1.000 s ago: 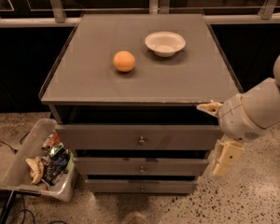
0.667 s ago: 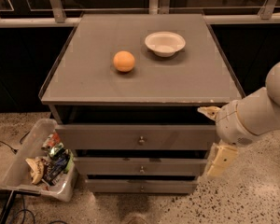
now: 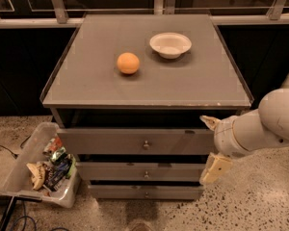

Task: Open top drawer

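Jaws spread, seemingly gripping nothing; gripper (image 3: 212, 146) sat at right end of top drawer (image 3: 111, 141), well apart from knob (image 3: 146, 145). Risk: closing here would miss knob, scrape panel.

Cabinet top (image 3: 192, 83): orange (image 3: 128, 63) left of centre, bowl (image 3: 170, 44) behind and to its right. Below: top drawer (image 3: 111, 141), slightly out, above two lower drawers (image 3: 111, 171). Floor, left of cabinet: bin (image 3: 19, 170) holding wrappers (image 3: 50, 167). Gripper (image 3: 212, 146): at the top drawer's right end.
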Motion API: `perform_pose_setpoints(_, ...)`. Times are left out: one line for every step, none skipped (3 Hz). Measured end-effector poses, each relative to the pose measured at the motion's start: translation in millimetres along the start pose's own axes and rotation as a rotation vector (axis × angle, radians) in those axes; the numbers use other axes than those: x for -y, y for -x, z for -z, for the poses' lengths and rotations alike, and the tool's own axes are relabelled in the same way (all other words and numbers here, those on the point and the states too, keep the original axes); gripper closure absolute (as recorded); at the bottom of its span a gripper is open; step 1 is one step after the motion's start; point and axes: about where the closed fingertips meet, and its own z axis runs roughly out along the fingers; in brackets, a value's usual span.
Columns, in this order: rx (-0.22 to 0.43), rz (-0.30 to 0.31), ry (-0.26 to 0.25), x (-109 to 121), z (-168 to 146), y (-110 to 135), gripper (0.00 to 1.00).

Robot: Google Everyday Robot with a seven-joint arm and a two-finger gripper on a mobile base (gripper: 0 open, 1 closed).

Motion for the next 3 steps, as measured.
perform_pose_setpoints(0.019,0.006,-0.014,11,-21,0,0.00)
perform_pose_setpoints(0.058,0.015,-0.023,25,-44,-2,0.00)
perform_pose_setpoints(0.088,0.016,-0.023,34,-63,-9,0.00)
